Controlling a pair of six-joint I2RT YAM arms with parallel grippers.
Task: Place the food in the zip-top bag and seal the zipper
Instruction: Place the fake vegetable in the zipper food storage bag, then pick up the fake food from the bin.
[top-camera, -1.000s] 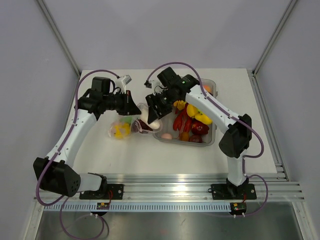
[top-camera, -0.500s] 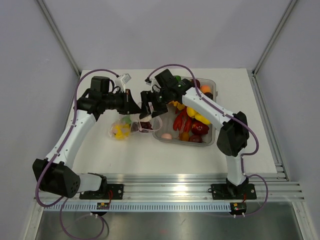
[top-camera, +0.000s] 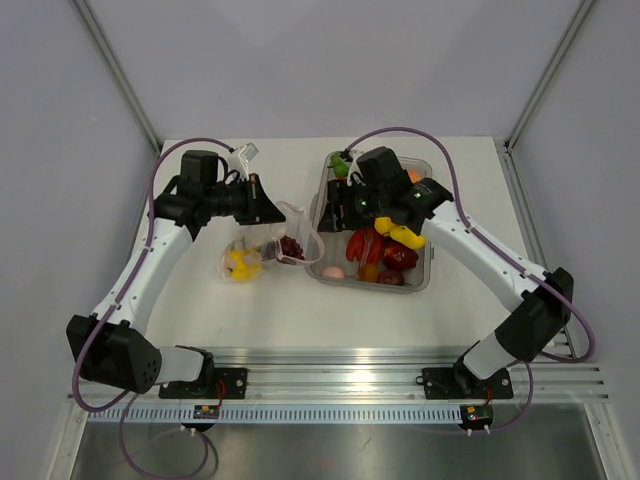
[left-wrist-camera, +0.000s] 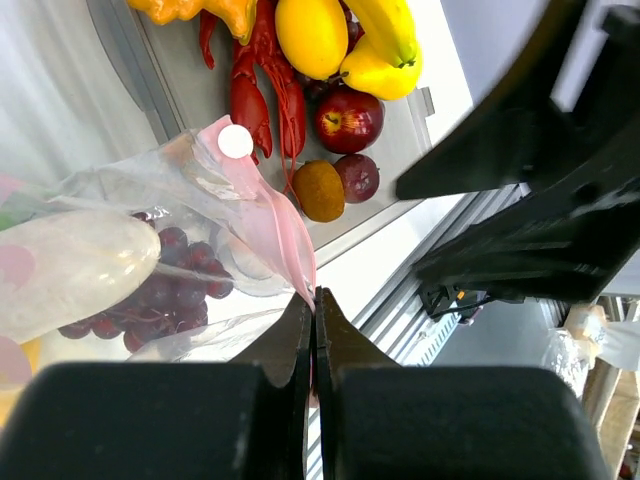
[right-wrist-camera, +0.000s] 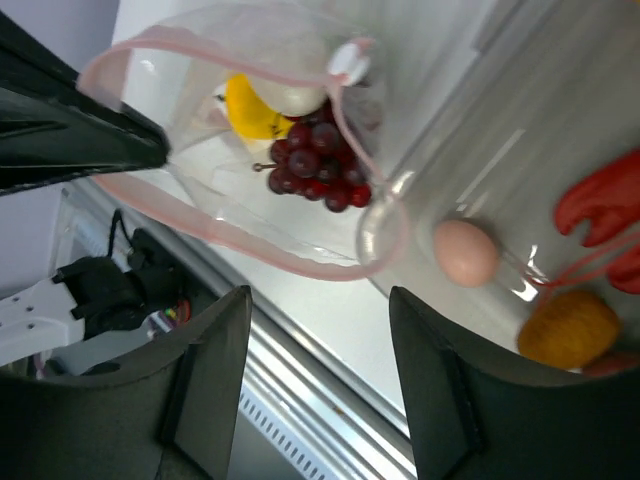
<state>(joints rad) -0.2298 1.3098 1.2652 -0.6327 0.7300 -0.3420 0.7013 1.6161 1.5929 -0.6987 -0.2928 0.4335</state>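
Top view, read from the bottom edge upward. The white table (top-camera: 300, 315) comes first, above the two arm bases.

Left of centre, the bag (top-camera: 262, 250) lies on the table. Its mouth faces frame right and stands open as a loop. Inside are a yellow piece (top-camera: 240, 262) at the lower-left end and dark red grapes (top-camera: 291, 247) nearer the mouth. The left wrist view adds a white piece (left-wrist-camera: 70, 265) lying against the grapes.

Left gripper (left-wrist-camera: 312, 305): its fingers are pressed together on the pink zipper strip (left-wrist-camera: 275, 225) and hold that side of the mouth raised. A small white tab (left-wrist-camera: 236, 141) sits on the strip further along.

Right gripper (right-wrist-camera: 318, 305): its fingers are apart with nothing between them. In the top view it hangs over the left end of the grey tray (top-camera: 424, 282), just right of the bag mouth (we cannot tell whether it touches the plastic).

The tray sits centre-right, and the mouth loop reaches its left wall. At the tray's near-left corner is a pale pink egg (right-wrist-camera: 465, 252). A brownish round fruit (left-wrist-camera: 320, 190) comes next, with a small dark red fruit (left-wrist-camera: 357, 177) touching it. Beyond these are a red apple (left-wrist-camera: 348, 118), a red lobster (left-wrist-camera: 262, 85), a lemon (left-wrist-camera: 312, 35) and a banana (left-wrist-camera: 385, 45).
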